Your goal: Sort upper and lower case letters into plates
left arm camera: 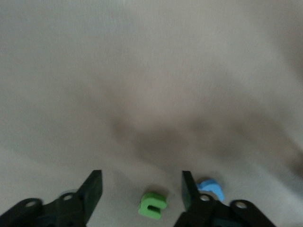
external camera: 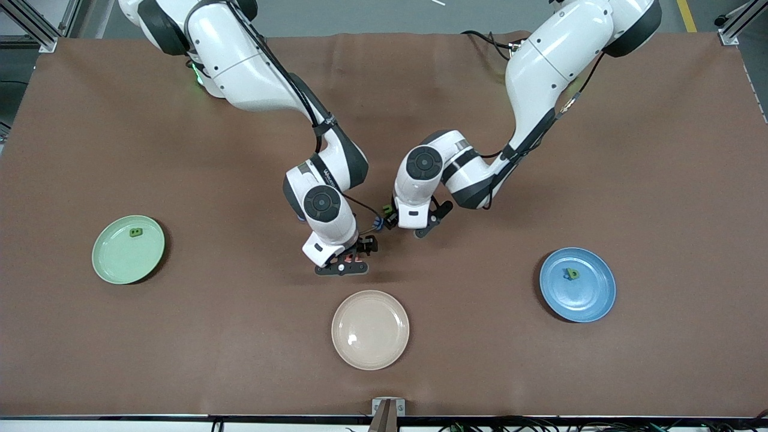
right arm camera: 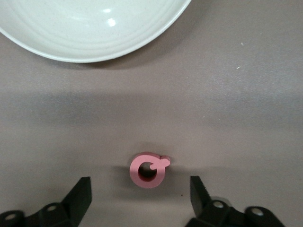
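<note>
- Three round shallow plates lie on the brown tabletop [external camera: 600, 150], well apart from one another.
- One pale green plate [external camera: 114, 264] sits toward the right arm's end of the tabletop; it is matte, with one small green letter block [external camera: 135, 233] on it near the rim.
- One cream-beige plate [external camera: 370, 348] sits midway along the tabletop, nearer to the front camera than the other two plates, and carries nothing.
- One medium blue plate [external camera: 591, 297] sits toward the left arm's end; it is matte, with two small letters, one green and one blue, near its middle.
- Three loose letters show between the arms: one pink [right arm camera: 148, 170], one green [left arm camera: 152, 205], one light blue [left arm camera: 211, 188].
- The right tool [right arm camera: 139, 196] is low over the tabletop, just above the cream-beige plate in the front view. Its fingers [right arm camera: 80, 196] stand apart on either side of the pink letter and do not touch it, so it grasps nothing. That letter is a ring with a small tail, lying flat.
- The left tool [left arm camera: 142, 189] is low over the tabletop beside the right one. Its fingers [left arm camera: 93, 189] are spread around the green letter, clear of it. The light blue letter lies just outside one finger.
</note>
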`<state>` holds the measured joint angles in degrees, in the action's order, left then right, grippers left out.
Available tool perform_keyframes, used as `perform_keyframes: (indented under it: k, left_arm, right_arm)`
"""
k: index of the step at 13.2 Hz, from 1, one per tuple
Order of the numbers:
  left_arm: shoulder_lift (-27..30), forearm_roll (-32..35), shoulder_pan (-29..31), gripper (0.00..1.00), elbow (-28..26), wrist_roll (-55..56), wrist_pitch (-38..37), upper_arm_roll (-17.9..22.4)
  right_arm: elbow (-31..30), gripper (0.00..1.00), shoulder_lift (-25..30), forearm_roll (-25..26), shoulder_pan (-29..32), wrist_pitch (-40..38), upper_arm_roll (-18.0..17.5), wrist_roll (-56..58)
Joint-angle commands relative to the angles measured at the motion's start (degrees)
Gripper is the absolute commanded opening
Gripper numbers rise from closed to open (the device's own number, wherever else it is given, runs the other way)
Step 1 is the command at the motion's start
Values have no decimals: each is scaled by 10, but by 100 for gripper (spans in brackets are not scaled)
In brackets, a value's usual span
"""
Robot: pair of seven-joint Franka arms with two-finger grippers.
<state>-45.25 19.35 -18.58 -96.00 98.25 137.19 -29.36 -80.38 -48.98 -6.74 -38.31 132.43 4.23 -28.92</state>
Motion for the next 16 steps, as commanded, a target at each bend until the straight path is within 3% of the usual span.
perform_keyframes:
  k: [1,4,12,16]
  left_arm:
    - [-8,-6,-11,68,7,-1,6,3]
    - [-11,-7,-15,67,7,0,11,2]
    - [-18,-40,-32,66,7,-3,28,2]
    - [-30,-40,-33,63,8,-2,30,2]
  right_arm:
    - [22,77,-18,0,-6,9,6,-11]
    - [29,71,-24,1,-6,9,7,-11]
    - [28,71,-34,2,-6,12,9,-12]
    - [28,50,-34,2,-7,12,9,-12]
